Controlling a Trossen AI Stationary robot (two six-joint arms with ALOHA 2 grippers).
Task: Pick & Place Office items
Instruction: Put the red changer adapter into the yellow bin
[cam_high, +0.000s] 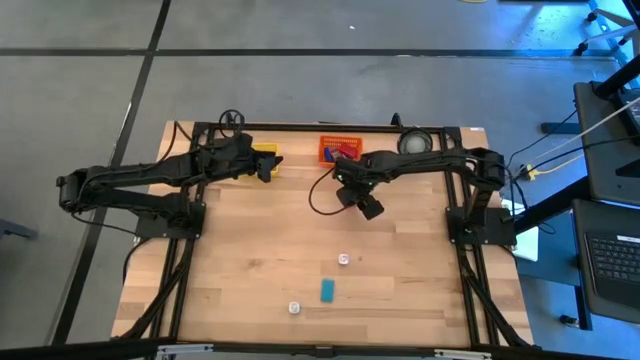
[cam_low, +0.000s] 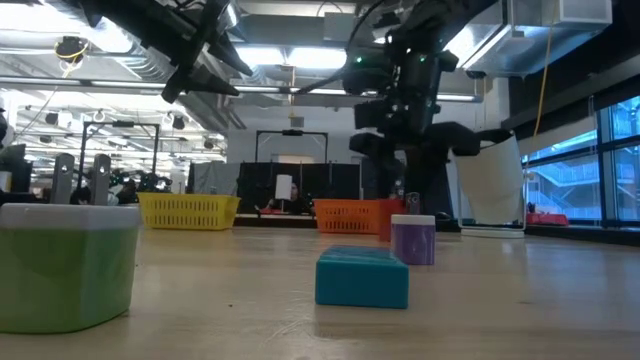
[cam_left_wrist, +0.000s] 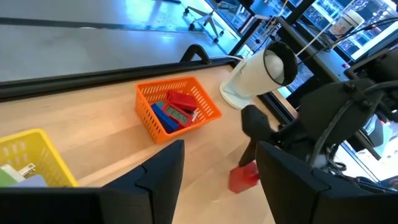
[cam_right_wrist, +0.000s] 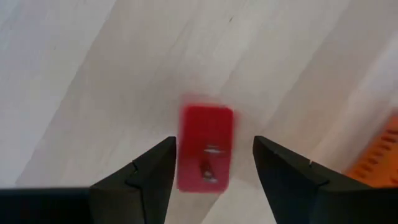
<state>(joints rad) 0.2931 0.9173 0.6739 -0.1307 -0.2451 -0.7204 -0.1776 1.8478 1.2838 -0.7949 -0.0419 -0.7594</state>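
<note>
Table (cam_high: 250, 260): pale wood planks, matt, visible grain. Orange tray (cam_left_wrist: 177, 115): plastic lattice. Teal block (cam_low: 362, 278): smooth, matt plastic.

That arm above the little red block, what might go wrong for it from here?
Two things, perhaps. The right gripper hangs with open jaws around the red block, which sits nearer one finger; closing unevenly may nudge or tip it. The orange tray lies close beside it, so a carry toward it might clip the rim. The left gripper waits by the yellow tray.

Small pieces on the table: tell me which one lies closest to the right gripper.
The red block, between the right gripper's open fingers; the teal block lies far off.
</note>
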